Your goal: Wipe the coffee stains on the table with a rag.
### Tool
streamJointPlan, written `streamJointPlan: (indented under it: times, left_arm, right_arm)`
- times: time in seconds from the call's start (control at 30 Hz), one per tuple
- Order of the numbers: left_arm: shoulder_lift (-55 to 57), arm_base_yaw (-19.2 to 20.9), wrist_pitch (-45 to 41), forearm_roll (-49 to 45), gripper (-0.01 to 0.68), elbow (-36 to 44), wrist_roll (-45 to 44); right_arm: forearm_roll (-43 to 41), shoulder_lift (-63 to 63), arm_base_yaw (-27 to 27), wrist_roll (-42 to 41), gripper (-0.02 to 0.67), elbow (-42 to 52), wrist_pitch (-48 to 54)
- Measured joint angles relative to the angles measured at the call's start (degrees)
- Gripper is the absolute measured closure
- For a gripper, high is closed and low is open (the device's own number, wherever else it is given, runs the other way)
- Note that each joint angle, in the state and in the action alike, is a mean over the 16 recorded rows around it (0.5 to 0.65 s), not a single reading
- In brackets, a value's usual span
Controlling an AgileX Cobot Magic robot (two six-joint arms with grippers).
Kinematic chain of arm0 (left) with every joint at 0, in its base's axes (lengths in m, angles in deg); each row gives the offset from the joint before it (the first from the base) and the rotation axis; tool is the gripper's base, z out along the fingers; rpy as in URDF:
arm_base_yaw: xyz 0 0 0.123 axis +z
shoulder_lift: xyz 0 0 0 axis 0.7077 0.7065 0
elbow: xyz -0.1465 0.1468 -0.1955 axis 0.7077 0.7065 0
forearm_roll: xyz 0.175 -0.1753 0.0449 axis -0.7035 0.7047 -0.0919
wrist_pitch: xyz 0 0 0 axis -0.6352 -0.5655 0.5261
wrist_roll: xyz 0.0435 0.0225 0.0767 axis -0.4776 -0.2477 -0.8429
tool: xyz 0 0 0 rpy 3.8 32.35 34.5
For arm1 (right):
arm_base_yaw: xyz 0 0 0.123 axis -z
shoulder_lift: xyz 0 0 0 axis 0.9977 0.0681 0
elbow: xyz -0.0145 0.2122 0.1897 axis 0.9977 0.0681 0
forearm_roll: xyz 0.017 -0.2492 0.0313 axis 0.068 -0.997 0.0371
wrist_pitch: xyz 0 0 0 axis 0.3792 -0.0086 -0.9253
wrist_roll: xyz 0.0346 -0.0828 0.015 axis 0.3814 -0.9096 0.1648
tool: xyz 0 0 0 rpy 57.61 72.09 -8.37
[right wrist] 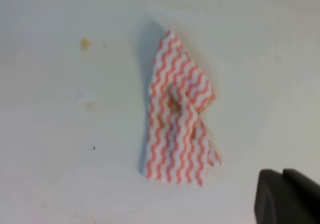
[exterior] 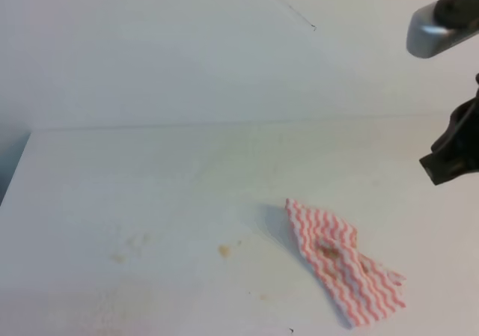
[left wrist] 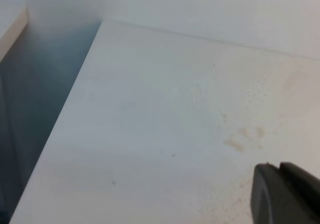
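The rag [exterior: 344,265], striped in pink and white zigzags, lies crumpled on the white table [exterior: 150,179] at the front right, with a brownish wet patch in its middle. It also fills the centre of the right wrist view, rag [right wrist: 177,114]. Left of it are small tan specks of the coffee stains [exterior: 224,251], also seen as coffee stains [right wrist: 85,44]. My right gripper [right wrist: 286,196] hovers above and to the right of the rag, its dark fingers pressed together and holding nothing. My left gripper [left wrist: 282,194] is shut over bare table beside faint tan marks [left wrist: 244,137].
The right arm [exterior: 451,153] hangs at the right edge of the exterior high view, above the table. A white wall rises behind the table. The table's left edge [left wrist: 70,114] drops into a dark gap. Faint yellowish smudges [exterior: 127,250] mark the front left.
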Motion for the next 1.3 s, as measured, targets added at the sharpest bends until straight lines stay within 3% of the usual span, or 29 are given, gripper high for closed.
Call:
streamJointPlan:
  times: [0.27, 0.63, 0.83, 1.03, 1.3]
  left_arm:
    - [0.0, 0.0, -0.03, 0.0, 0.674, 0.0, -0.03]
    - [0.0, 0.0, -0.04, 0.0, 0.674, 0.0, 0.0]
    - [0.0, 0.0, -0.04, 0.0, 0.674, 0.0, 0.02]
    - [0.0, 0.0, -0.04, 0.0, 0.674, 0.0, 0.01]
    - [0.0, 0.0, -0.04, 0.0, 0.674, 0.0, 0.01]
  right_arm:
    - [-0.82, -1.65, 0.01, -0.46, 0.651, 0.01, 4.82]
    - [-12.55, -9.71, 3.74, -4.73, 0.651, -0.01, 4.93]
    - [-17.86, -17.78, 12.77, -5.33, 0.651, 0.07, 2.66]
    - [-16.15, -25.8, 25.83, -2.24, 0.651, 3.09, -6.1]
    - [-12.86, -37.1, 40.46, 1.85, 0.651, 19.94, -26.2]
